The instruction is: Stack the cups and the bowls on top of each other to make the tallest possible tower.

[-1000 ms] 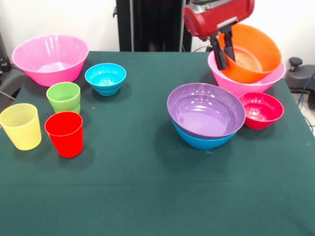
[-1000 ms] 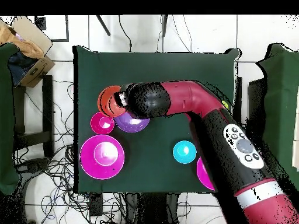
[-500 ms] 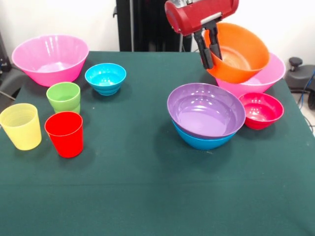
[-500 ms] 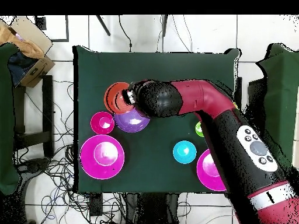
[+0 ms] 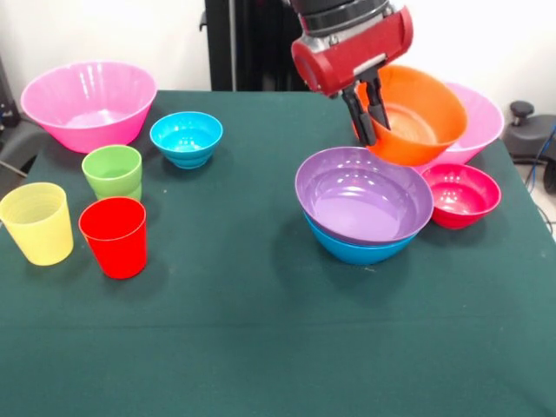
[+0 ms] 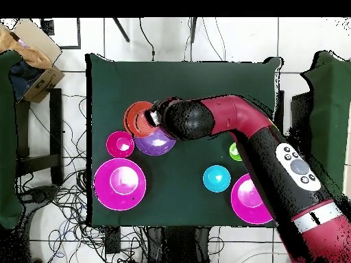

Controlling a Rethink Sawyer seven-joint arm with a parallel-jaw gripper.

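Your end effector (image 5: 371, 122) is clamped on the near rim of the orange bowl (image 5: 417, 117), held tilted in the upper right of the frame, just above the purple bowl (image 5: 360, 195). Expect it light, stiff and glossy-slick; grip the rim wall firmly.

No legible text, labels, brand names, numbers or signs anywhere in either view. Round button markings on the red arm's grey control panel (image 6: 296, 166), too small to read.
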